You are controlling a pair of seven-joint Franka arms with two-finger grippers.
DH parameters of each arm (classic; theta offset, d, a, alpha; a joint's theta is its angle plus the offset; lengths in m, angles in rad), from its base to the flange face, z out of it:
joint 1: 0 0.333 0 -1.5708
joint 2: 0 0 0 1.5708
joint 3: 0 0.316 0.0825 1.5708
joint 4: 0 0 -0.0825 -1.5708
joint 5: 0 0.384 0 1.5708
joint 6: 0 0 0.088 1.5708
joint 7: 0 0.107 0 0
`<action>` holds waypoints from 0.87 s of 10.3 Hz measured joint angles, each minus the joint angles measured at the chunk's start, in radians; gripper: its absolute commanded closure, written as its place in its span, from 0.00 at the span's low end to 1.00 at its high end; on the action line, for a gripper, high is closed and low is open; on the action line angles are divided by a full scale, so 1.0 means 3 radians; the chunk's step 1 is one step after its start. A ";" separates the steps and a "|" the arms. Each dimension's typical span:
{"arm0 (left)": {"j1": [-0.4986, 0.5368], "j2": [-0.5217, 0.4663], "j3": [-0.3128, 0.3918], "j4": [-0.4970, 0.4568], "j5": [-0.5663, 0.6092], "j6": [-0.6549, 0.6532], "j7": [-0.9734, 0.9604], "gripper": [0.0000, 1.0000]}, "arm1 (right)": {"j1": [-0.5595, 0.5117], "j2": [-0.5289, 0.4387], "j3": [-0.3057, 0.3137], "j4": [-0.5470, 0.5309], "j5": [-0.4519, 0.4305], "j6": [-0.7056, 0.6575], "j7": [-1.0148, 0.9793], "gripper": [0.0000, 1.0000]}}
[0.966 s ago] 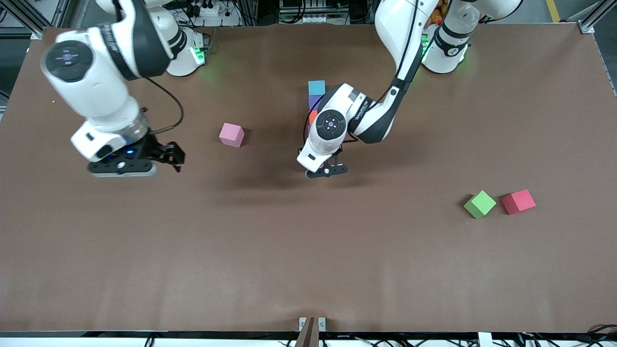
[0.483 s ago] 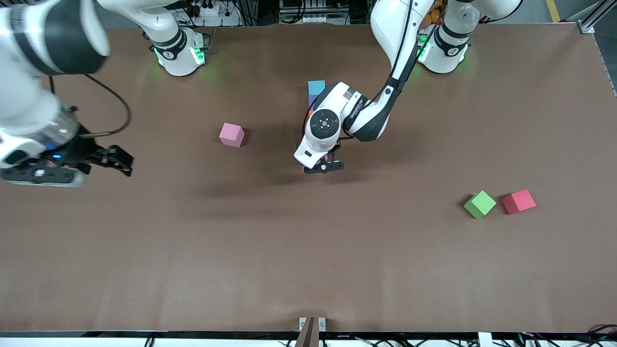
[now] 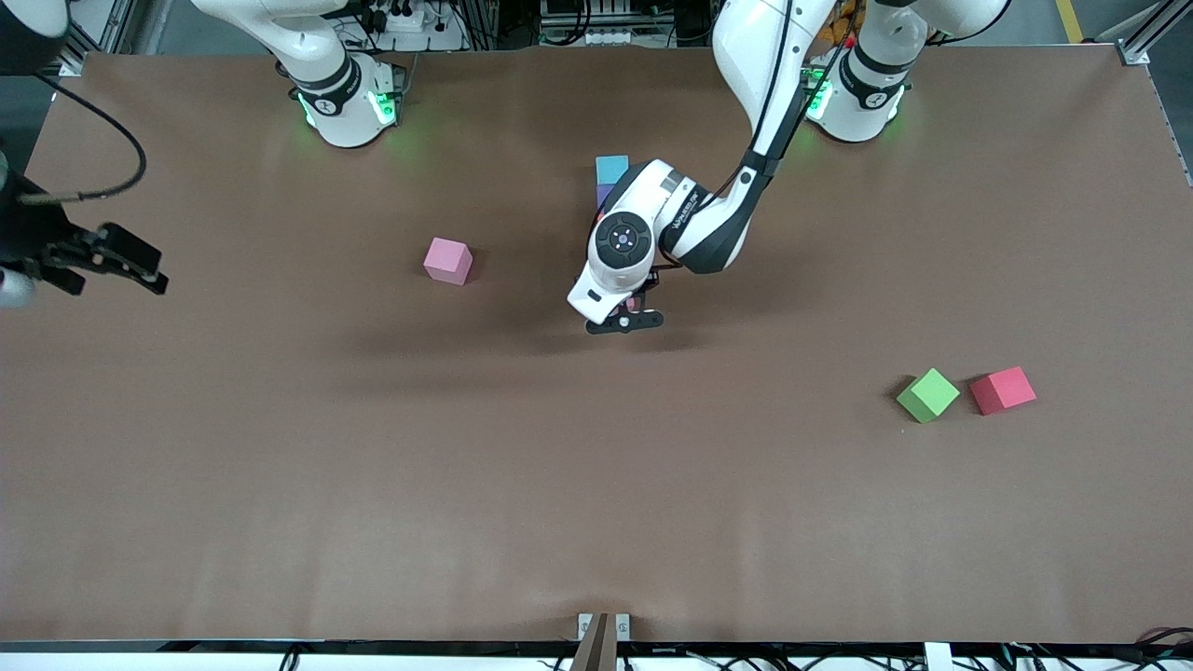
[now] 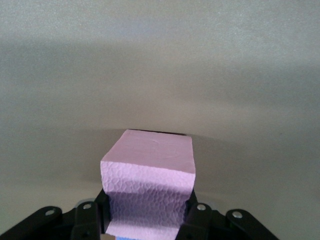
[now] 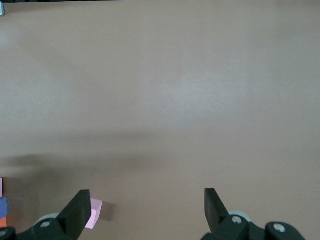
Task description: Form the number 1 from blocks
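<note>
My left gripper (image 3: 626, 317) (image 4: 147, 212) is shut on a pale purple block (image 4: 150, 170), low over the table's middle. It sits just nearer the camera than a row of blocks. Of that row only the light blue block (image 3: 612, 169) and a sliver of the second purple block (image 3: 603, 194) show. The left wrist hides the orange block. The pink block (image 3: 447, 260) (image 5: 94, 213) lies alone, toward the right arm's end. My right gripper (image 3: 130, 266) (image 5: 147, 200) hangs open and holds nothing, out at that end of the table.
A green cube (image 3: 927, 394) and a red cube (image 3: 1003, 390) lie side by side toward the left arm's end, nearer the camera. The brown table (image 3: 559, 485) stretches wide below them. Both arm bases stand along the top edge.
The right arm has swung away from the pink block toward its own end of the table, its gripper open throughout. The left gripper has shifted slightly toward the block row with the purple block.
</note>
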 measured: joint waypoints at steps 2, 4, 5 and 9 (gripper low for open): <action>-0.0002 0.0001 0.0000 0.0000 0.0003 0.0000 0.0000 0.01 | 0.0000 -0.0031 -0.0054 -0.0003 0.0000 -0.0066 -0.0024 0.00; -0.0002 0.0001 0.0002 0.0000 0.0005 0.0000 0.0000 0.00 | 0.0000 -0.0031 -0.0097 -0.0004 -0.0020 -0.0095 -0.0031 0.00; -0.0002 0.0002 0.0006 0.0003 0.0006 0.0000 0.0000 0.00 | 0.0000 -0.0031 -0.0100 -0.0003 -0.0056 -0.0094 -0.0031 0.00; -0.0002 -0.0154 0.0217 0.0115 0.0103 -0.0044 0.0000 0.00 | 0.0002 -0.0031 -0.0097 0.0015 -0.0118 -0.0094 -0.0035 0.00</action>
